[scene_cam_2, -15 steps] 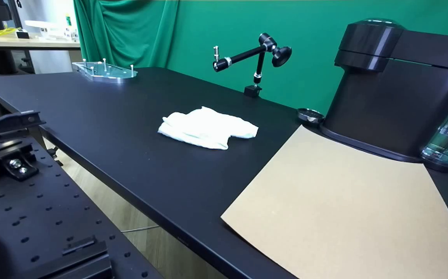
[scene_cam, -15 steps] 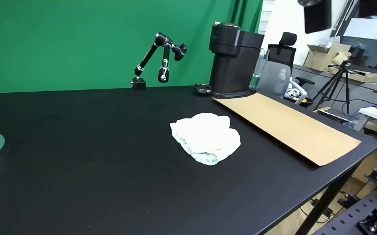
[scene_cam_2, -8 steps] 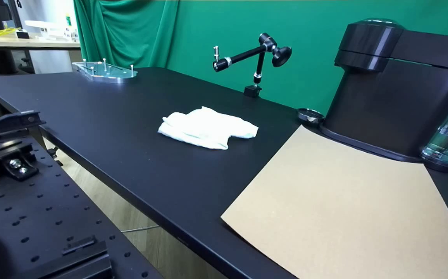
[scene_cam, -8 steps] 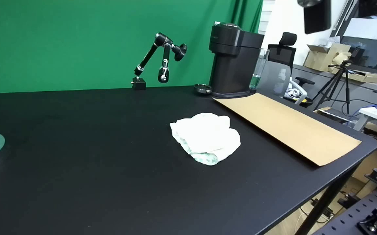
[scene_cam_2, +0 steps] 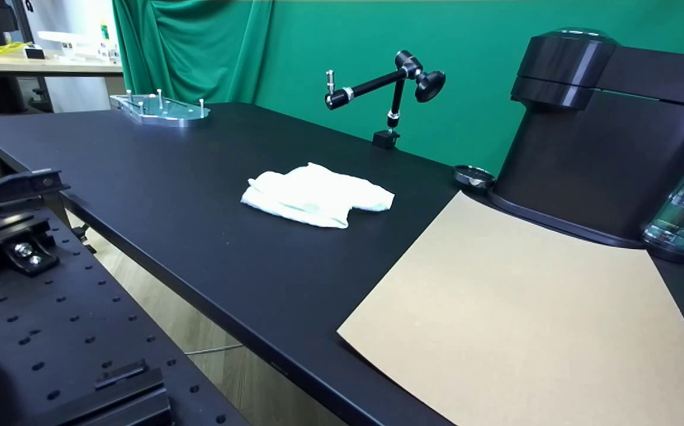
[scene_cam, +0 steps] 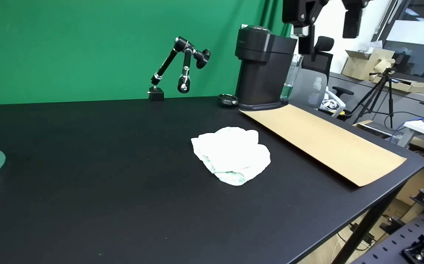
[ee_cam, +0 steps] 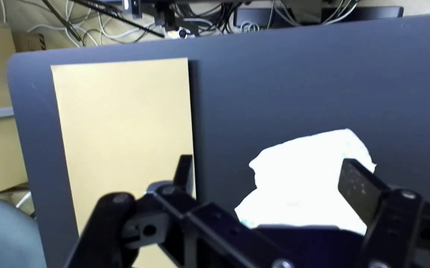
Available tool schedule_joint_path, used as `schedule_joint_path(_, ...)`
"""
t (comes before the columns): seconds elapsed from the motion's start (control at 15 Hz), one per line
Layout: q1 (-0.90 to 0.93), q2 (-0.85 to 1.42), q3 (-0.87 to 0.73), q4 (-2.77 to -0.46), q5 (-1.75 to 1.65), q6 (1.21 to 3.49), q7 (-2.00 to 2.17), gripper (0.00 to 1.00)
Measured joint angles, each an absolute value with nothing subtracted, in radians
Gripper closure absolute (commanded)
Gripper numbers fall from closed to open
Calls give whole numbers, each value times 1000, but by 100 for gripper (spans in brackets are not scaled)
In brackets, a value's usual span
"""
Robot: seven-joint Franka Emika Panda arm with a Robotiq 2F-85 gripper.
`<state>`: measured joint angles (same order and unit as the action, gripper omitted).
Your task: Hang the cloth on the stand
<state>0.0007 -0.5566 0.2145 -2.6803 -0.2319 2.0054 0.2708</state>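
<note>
cloth (scene_cam: 234,154) on table (scene_cam: 105,183), end effector (ee_cam: 269,172) spread wide; carton lettering (ee_cam: 35,42) blurred

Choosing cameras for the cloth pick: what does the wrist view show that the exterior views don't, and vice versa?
Wrist view only: the speckled inner face of a finger pad, and most of the cloth framed by the open gripper.

Exterior views only: the black jointed stand, coffee machine, small round dish and green backdrop, all in both exterior views.

Shared: cloth, brown sheet and black table in every view; the gripper in the wrist view and, cut off at the top, in an exterior view.
</note>
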Motion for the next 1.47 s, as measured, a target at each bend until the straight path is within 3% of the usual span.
schedule_joint_path(0.33,-46,-444,156,-2679,-335,2319,238,0)
schedule_joint_path(0.6,1,-363,78,-2678,-215,2511,17,0)
schedule_joint_path(1.47,-19,-238,10,-2679,-159,2581,-115,0)
